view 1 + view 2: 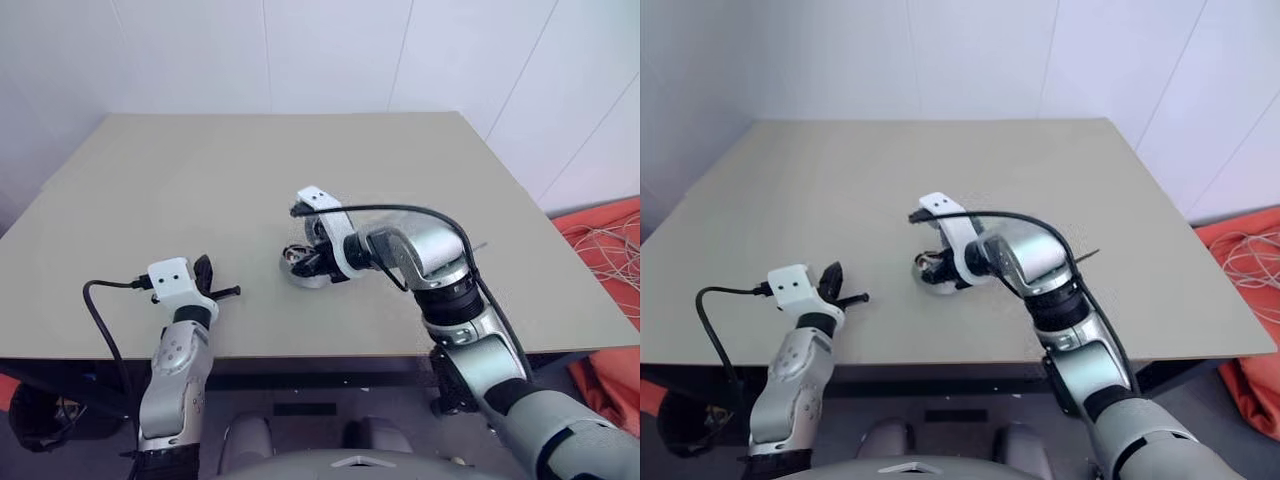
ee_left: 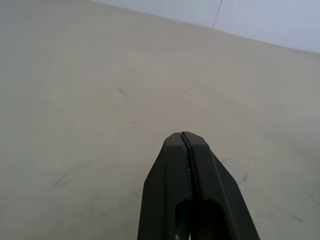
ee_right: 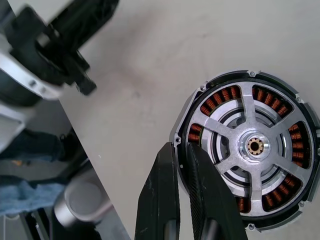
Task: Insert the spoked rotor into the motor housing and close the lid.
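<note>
The spoked rotor point(image 3: 235, 135) is silver with a brass hub and lies inside the motor housing point(image 3: 222, 95). Copper windings show between its spokes, inside a dark outer rim. In the head views this assembly point(image 1: 303, 272) rests near the table's middle front and looks tipped up on one side. My right gripper point(image 3: 181, 147) reaches over it from the right and is shut on its rim, one finger outside and one inside. My left gripper point(image 2: 183, 137) is shut and empty, level above the table's front left point(image 1: 204, 268). The lid seems to be partly hidden behind my right gripper.
The tan table point(image 1: 200, 170) stretches back to a white wall. Its front edge runs just under both arms. Orange fabric with pale cables point(image 1: 605, 240) lies on the floor to the right. A black cable point(image 1: 100, 320) loops off the left wrist.
</note>
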`<state>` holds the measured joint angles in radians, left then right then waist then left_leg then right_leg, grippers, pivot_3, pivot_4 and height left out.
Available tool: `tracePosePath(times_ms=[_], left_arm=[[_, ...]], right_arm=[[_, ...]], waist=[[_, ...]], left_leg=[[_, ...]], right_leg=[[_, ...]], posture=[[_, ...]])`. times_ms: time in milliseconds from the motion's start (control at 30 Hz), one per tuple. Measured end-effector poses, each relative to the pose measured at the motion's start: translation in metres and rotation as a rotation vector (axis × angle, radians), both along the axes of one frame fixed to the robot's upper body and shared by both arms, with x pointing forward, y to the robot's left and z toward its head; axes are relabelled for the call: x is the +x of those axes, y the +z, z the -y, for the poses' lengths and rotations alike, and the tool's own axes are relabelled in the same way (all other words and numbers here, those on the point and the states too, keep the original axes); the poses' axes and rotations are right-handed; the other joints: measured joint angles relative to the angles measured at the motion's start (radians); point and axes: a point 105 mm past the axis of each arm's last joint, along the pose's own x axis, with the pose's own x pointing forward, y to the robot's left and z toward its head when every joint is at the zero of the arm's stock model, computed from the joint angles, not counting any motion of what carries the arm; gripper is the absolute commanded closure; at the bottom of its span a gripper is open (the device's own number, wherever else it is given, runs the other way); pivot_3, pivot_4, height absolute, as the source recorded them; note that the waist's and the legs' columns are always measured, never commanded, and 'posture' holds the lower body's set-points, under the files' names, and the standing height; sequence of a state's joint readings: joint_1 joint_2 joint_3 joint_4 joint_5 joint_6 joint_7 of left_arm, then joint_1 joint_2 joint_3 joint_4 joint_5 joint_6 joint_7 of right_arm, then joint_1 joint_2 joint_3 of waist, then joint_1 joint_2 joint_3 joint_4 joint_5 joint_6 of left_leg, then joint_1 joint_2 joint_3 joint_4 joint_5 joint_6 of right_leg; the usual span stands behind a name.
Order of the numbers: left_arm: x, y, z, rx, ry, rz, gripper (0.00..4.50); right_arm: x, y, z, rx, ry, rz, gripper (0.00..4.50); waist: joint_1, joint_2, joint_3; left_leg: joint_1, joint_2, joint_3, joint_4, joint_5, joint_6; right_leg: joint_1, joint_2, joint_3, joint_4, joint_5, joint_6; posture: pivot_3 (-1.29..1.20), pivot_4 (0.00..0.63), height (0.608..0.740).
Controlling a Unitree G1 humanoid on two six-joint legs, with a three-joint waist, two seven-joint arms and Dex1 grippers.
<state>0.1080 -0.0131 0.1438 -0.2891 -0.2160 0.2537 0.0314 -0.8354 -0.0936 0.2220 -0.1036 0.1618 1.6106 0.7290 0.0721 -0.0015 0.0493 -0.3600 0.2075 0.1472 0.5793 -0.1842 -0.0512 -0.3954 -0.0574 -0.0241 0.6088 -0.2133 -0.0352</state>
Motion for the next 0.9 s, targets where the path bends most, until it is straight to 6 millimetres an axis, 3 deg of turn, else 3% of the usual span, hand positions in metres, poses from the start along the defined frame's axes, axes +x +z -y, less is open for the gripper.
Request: tracePosePath(times_ms=[533,567,900], left_arm=[[-0.002,-0.004,-0.001,-0.002,0.002,-0.017,4.50],[-0.002,-0.004,-0.001,-0.002,0.002,-0.018,4.50],[-0.002,-0.005,-0.001,-0.001,0.002,-0.024,4.50]], right_arm=[[0.010,-0.013,0.001,0.007,-0.116,-0.083,4.49],[0.010,-0.014,0.001,0.006,-0.117,-0.088,3.80],[0.007,-0.008,-0.008,0.056,-0.101,-0.100,0.41]], waist=[[0.008,0.000,0.000],[0.008,0.000,0.000],[0.008,0.000,0.000]], left_leg=[[0.000,0.000,0.000,0.000,0.001,-0.001],[0.000,0.000,0.000,0.000,0.001,-0.001],[0.003,0.000,0.000,0.000,0.001,-0.002]], right_leg=[[0.000,0.000,0.000,0.000,0.000,0.001],[0.000,0.000,0.000,0.000,0.000,0.001],[0.003,0.000,0.000,0.000,-0.003,0.007]], posture=[[0.00,0.000,0.740],[0.00,0.000,0.740],[0.00,0.000,0.740]])
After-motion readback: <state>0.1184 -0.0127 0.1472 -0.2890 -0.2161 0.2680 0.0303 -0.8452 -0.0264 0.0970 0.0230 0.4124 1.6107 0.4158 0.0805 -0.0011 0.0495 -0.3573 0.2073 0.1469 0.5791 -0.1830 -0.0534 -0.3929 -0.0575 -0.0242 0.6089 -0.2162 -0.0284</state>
